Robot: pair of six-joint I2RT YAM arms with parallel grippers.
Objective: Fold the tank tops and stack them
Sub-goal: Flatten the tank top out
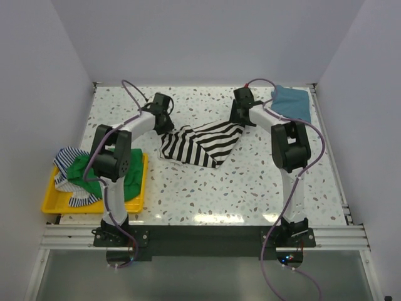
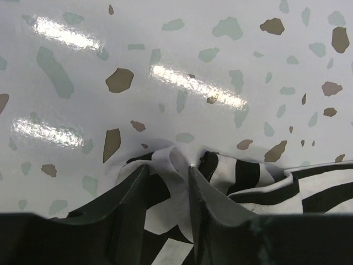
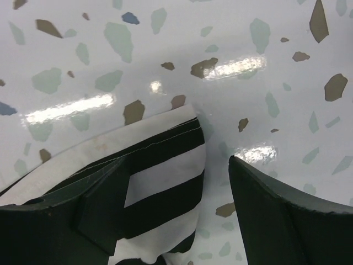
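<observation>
I see a green top (image 1: 81,172) and a thin-striped top (image 1: 64,157) heaped in the yellow tray (image 1: 50,204) at near left. Midway across the table (image 1: 250,182) lies the black-and-white striped tank top (image 1: 200,144), its left corner between the closing fingers of the left gripper (image 2: 168,182), the right gripper (image 3: 176,187) with fingers wide apart at its right corner. The teal-blue top (image 1: 292,100) sits far right.
</observation>
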